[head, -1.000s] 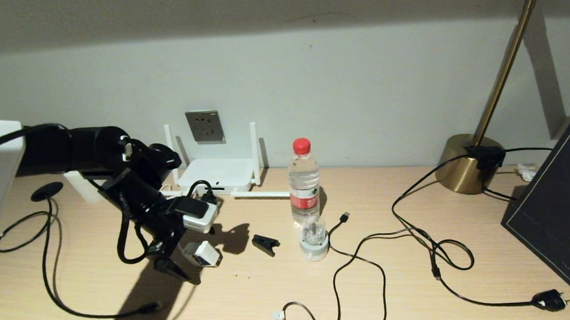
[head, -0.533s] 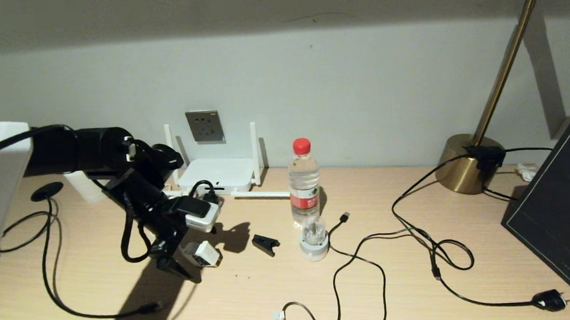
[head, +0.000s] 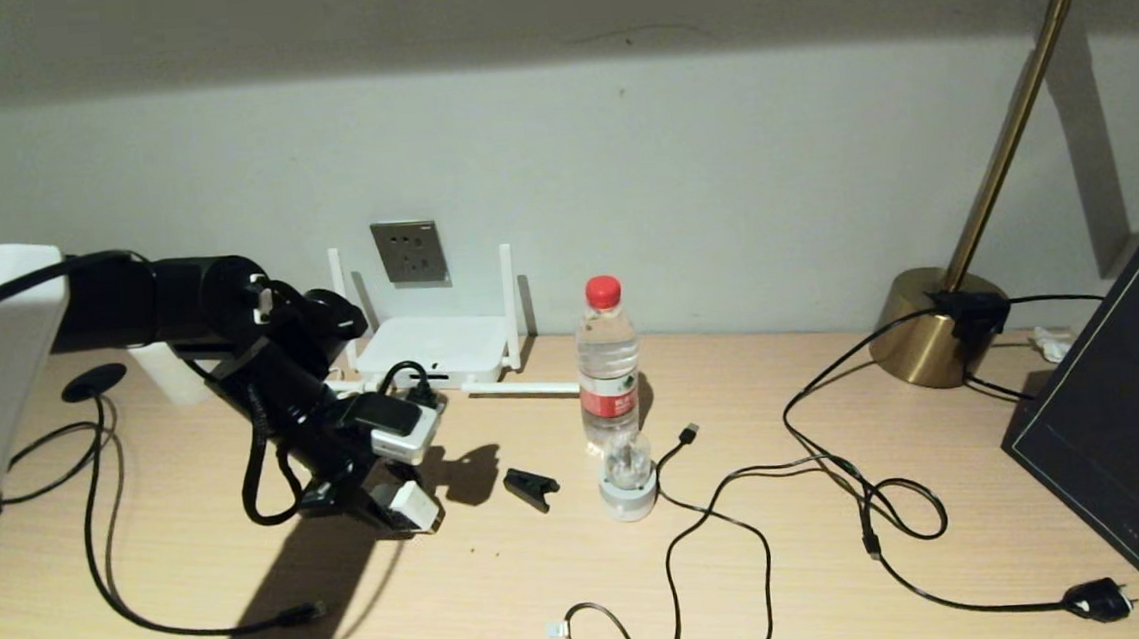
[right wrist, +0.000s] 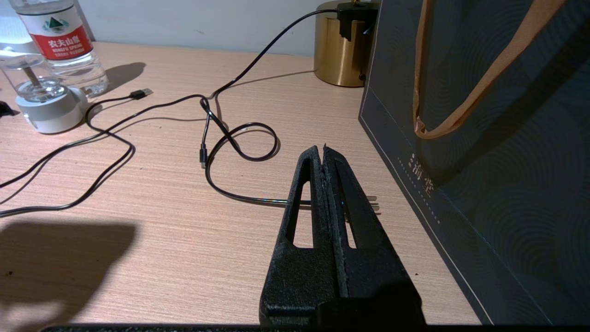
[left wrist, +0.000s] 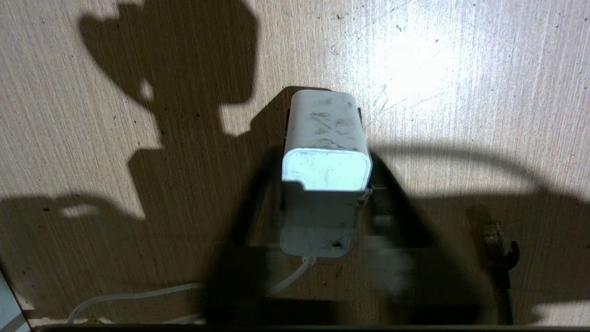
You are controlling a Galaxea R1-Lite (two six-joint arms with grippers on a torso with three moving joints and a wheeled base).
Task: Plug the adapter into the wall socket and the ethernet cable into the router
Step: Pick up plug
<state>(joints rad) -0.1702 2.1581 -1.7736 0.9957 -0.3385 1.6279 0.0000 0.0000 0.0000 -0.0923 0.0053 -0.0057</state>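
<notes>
The white adapter (head: 412, 506) lies on the desk in front of the router (head: 431, 344), its thin white cord trailing behind. My left gripper (head: 390, 502) has come down over it. In the left wrist view the adapter (left wrist: 325, 133) sits between the dark fingers (left wrist: 392, 184) of that gripper (left wrist: 325, 159), which press against both its sides. The grey wall socket (head: 409, 252) is on the wall above the router. The ethernet cable's clear connector (head: 554, 628) lies near the front edge. My right gripper (right wrist: 323, 148) hovers shut and empty over the desk at the right.
A water bottle (head: 607, 357), a small glass-domed white gadget (head: 628, 481) and a black clip (head: 531, 488) stand right of the adapter. Black cables loop over the desk, with a USB tip (head: 688, 433) and a mains plug (head: 1100, 600). The brass lamp base (head: 936, 329) and a dark bag (head: 1129, 441) fill the right.
My left gripper has kept its height and its fingers have closed in around the adapter, which has stayed where it lay. Nothing else has moved.
</notes>
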